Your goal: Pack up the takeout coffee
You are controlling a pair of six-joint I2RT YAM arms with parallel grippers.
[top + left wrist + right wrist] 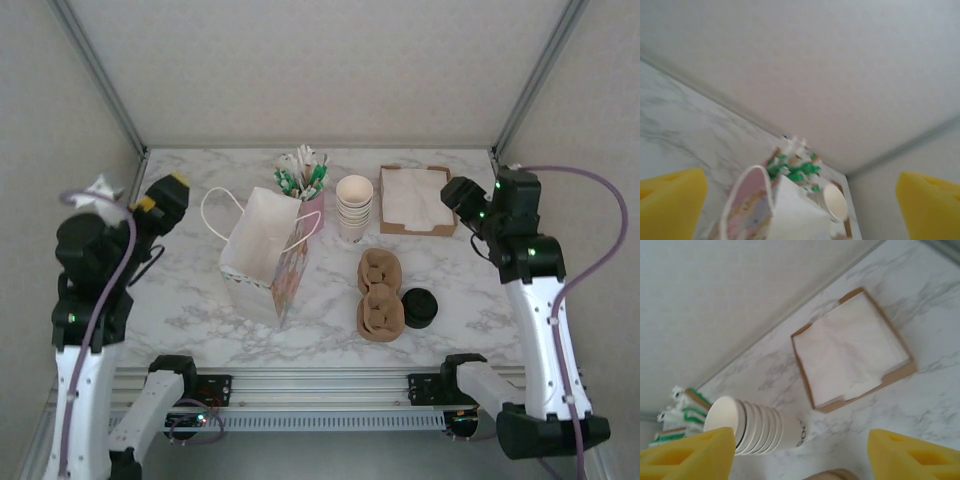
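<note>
While both arms sit off at the table's sides, the takeout coffee (418,307) stands on the marble table (200,300) toward the front right, black lid facing up; it's tucked just beside the right side of the brown cardboard cup carrier (380,295), level with the carrier's nearer half; can't tell if the two actually touch; both grippers are well apart from it.

Left gripper (162,193) is raised over the left edge of the table, yellow fingers (672,195) spread wide with nothing between them, so released and empty; its wrist cam looks over the white paper bag (262,255), which stands upright and open-mouthed left of centre, loop handles flopped out to either side.

Right gripper (802,455) is up by the back right, its yellow tips (690,455) wide apart too, gripping nothing; below it lies the cardboard tray of white napkins (852,350); just left of that tray is the stack of cream paper cups (354,205); further left, behind the bag, a holder (303,175) stuffed with green-and-white packets or sticks, too small to say which.
</note>
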